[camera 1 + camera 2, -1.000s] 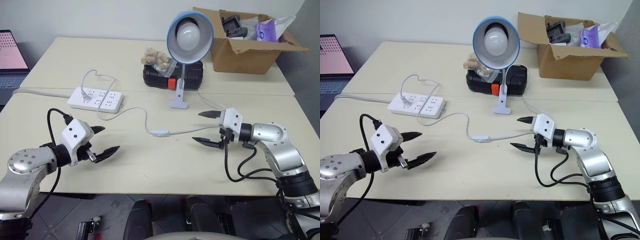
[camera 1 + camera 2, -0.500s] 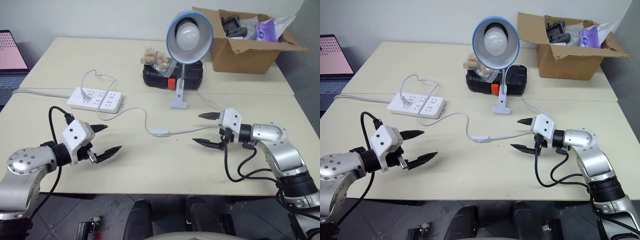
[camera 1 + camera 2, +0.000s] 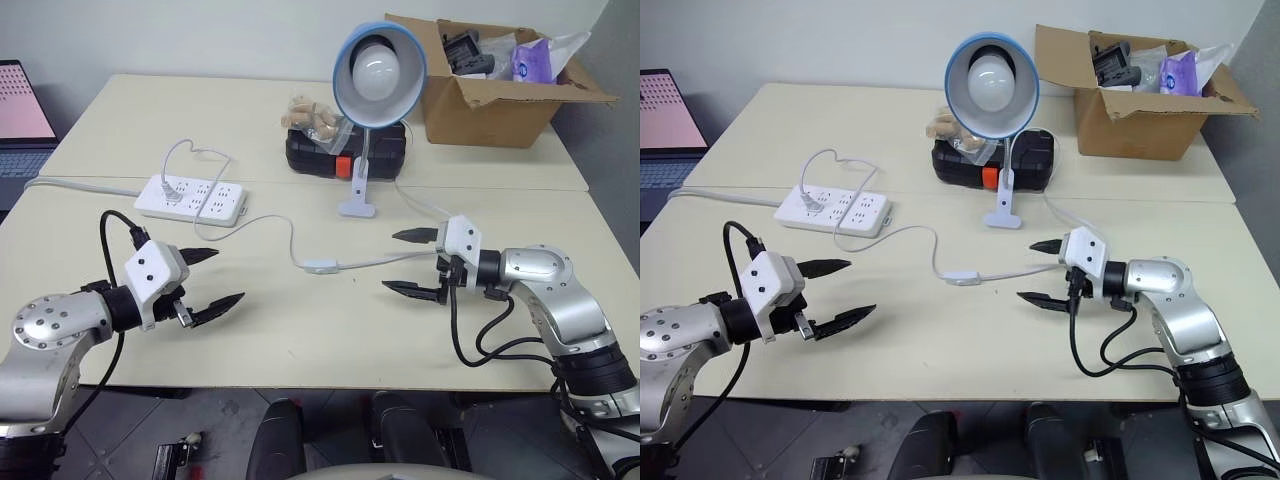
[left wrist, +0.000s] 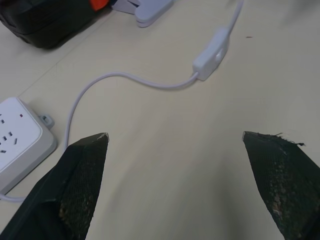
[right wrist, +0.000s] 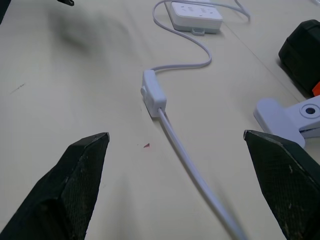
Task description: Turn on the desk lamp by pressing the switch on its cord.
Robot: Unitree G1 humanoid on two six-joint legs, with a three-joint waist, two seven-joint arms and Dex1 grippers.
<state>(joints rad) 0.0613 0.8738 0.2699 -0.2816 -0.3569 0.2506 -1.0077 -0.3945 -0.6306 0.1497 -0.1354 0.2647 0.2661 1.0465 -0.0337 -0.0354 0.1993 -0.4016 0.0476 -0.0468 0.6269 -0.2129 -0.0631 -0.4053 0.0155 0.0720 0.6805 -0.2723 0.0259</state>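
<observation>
White plastic, the switch (image 3: pixel 320 266) is found on the cord (image 3: pixel 380 260) at 7 o'clock of the desk lamp (image 3: pixel 372 90), unpressed; approach is judged pending, with left gripper (image 3: pixel 212 279) and right gripper (image 3: pixel 408 263) spread wide, empty.

Laptop (image 3: pixel 22 120): cut off by the left edge.
Cardboard box (image 3: pixel 490 100) contents: a black device and a purple package among clear plastic.
Desk lamp (image 3: pixel 378 62) stem: partly hides the black case (image 3: pixel 318 152).

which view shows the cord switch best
The right wrist view: the switch lies close ahead between the open fingers, its side button visible. The left wrist view shows it farther off, lengthwise at a slant; the eye views show it as a small white piece on the cord.
</observation>
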